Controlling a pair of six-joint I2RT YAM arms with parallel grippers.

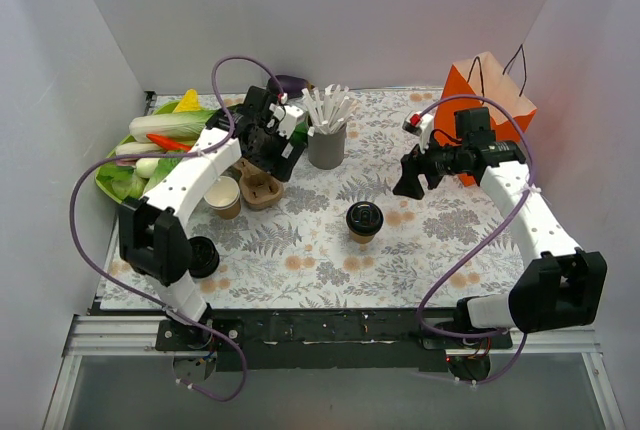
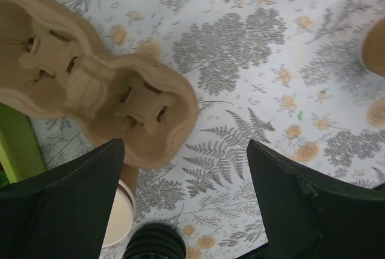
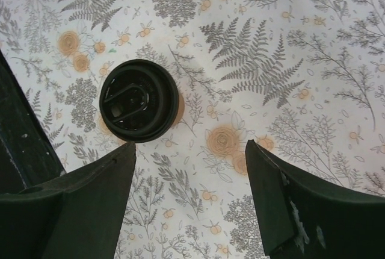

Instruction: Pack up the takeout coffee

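The takeout coffee, a small brown paper cup with a black lid, stands upright in the middle of the floral table. In the right wrist view the takeout coffee lies just beyond my left fingertip, outside the gap. My right gripper is open and empty, hovering right of the cup. My left gripper is open and empty above the mat, beside the brown pulp cup carrier. The orange paper bag stands at the back right.
A grey cup of white sticks stands at the back middle. An open lidless paper cup stands near the carrier. A loose black lid lies front left. A green plate of vegetables is at the left. White walls enclose the table.
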